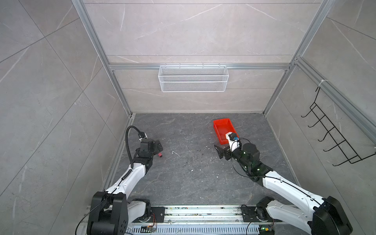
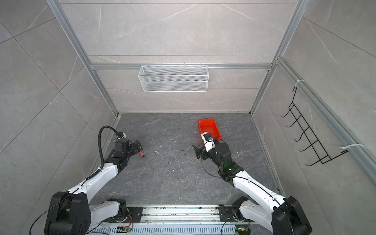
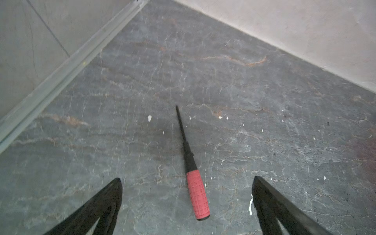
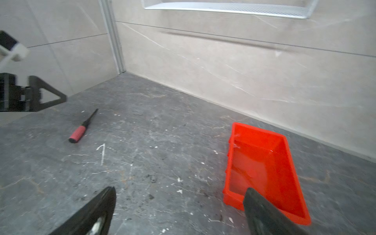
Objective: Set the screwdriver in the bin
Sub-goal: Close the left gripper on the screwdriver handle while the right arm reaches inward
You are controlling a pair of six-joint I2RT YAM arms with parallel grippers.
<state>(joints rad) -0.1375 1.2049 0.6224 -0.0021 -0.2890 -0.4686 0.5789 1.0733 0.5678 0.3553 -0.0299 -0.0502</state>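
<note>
L gripper (image 3: 187, 179): jaws spread wide, nothing held. It hovers over the screwdriver (image 3: 192, 162), which lies flat on the floor (image 1: 183, 177) betw. the fingers (image 3: 110, 193), touching neither. In both top views the screwdriver is at approx. 9 o'clock of floor centre, red handle end poking out at the gripper's 5 o'clock. The bin (image 1: 222, 128) sits at 1–2 o'clock, well apart. R gripper (image 4: 180, 189): wide open, empty, at the bin's 6 o'clock end.
</note>
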